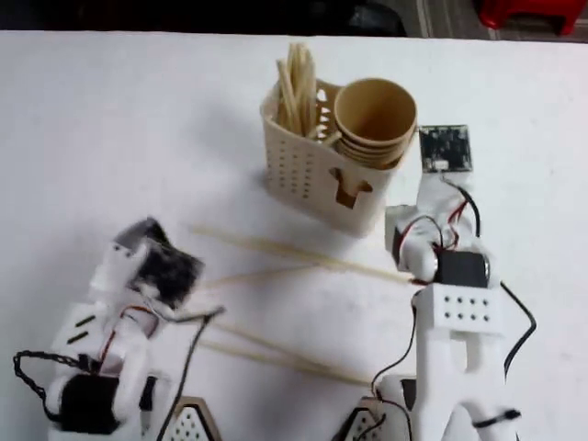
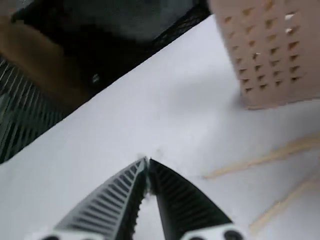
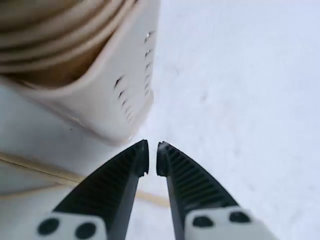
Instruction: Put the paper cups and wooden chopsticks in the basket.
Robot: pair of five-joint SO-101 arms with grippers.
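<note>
Hovering at the left, the left gripper (image 2: 148, 167) has its black jaws pressed together, empty. Loose pale wooden chopsticks (image 1: 303, 254) lie on the white table (image 1: 110, 110) between the arms. The cream perforated plastic basket (image 1: 308, 179) holds upright chopsticks (image 1: 296, 78) and stacked tan paper cups (image 1: 375, 115). Just beside it, the right gripper (image 3: 152, 155) is all but closed, empty.

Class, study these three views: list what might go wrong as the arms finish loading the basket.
1. The loose chopsticks lie flat on the table; a claw may skid off them or push them away.
2. The right claw sits close beside the basket; a careless swing might tip it, spilling the paper cups.
3. Chopsticks lie between both arms, so they might collide.
</note>
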